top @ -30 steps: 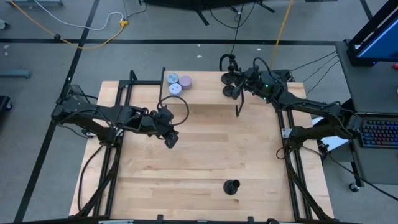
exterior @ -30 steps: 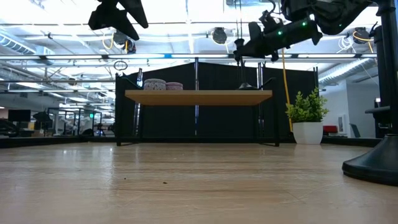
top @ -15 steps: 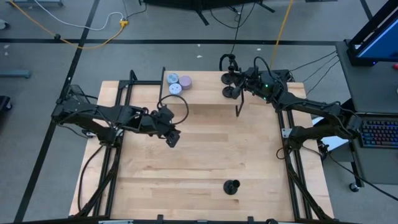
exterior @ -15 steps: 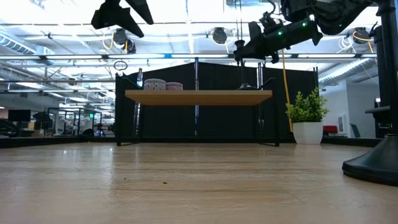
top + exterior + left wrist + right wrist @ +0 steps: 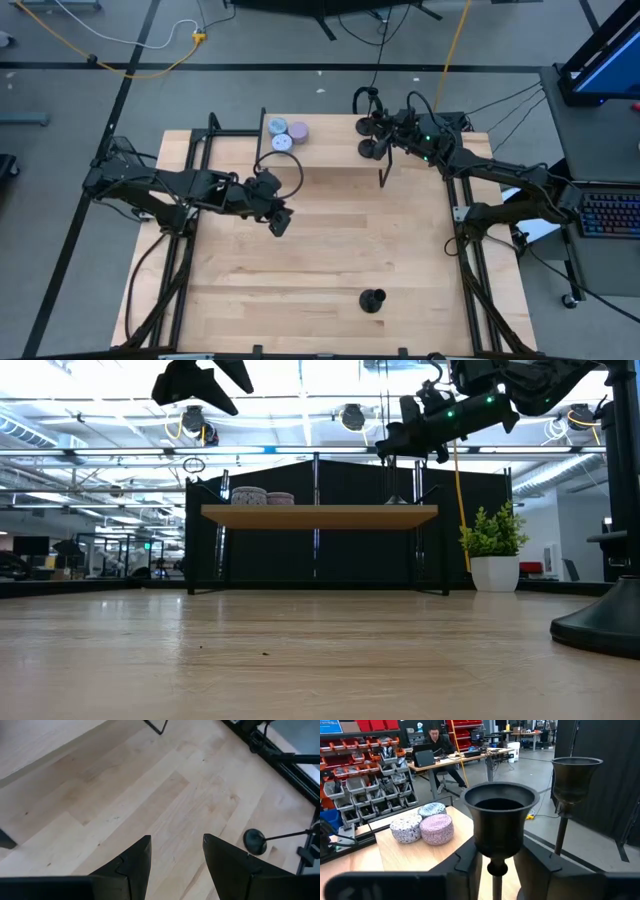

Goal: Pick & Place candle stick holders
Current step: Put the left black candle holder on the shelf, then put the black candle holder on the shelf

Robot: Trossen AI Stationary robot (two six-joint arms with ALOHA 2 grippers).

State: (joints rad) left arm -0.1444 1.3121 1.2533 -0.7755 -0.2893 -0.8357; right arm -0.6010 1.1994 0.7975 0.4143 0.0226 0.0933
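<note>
Right gripper (image 5: 383, 141) above the shelf (image 5: 330, 150), at its end far from the tins (image 5: 287, 134); fingers (image 5: 536, 862) a little apart either side of the stem of a holder (image 5: 501, 815), seemingly no longer clamping it. Second holder (image 5: 574, 779) just beside on the same shelf. Third holder (image 5: 373, 300) well away from the shelf, at the table's near edge. Could tip the freed holder into its neighbour if withdrawn crookedly with so narrow a gap. Left gripper (image 5: 175, 855) off the shelf, parted, holding nothing. Compared with a second ago: crept slightly toward the shelf's middle; right side unmoved.
</note>
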